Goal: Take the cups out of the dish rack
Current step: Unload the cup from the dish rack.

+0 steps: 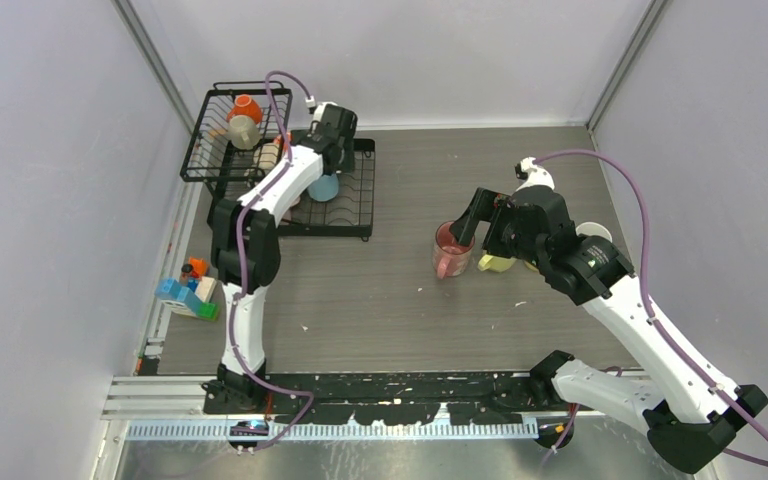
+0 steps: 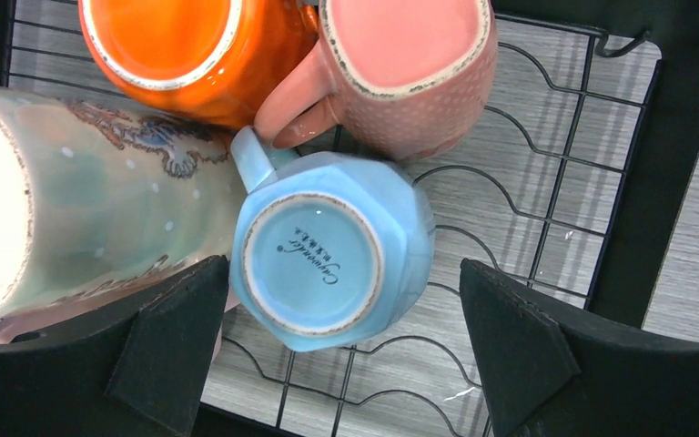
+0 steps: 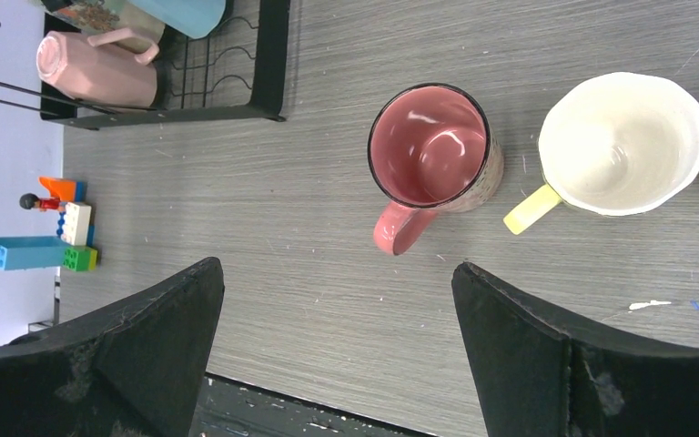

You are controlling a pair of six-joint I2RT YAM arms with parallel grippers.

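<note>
In the top view, the light blue mug [image 1: 324, 188] is partly hidden by the left arm [image 1: 280, 185]. The yellow mug [image 1: 495, 263] and the white mug [image 1: 594, 232] are partly covered by the right arm [image 1: 570, 262]. In the left wrist view, the orange mug [image 2: 159, 45] and the pink mug [image 2: 410, 64] are cut off by the top edge.

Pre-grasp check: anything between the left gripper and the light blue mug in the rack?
Nothing visible. The open left gripper sits over the upside-down light blue mug, a finger on either side. A pale mug lying beside it crowds the left finger.
</note>
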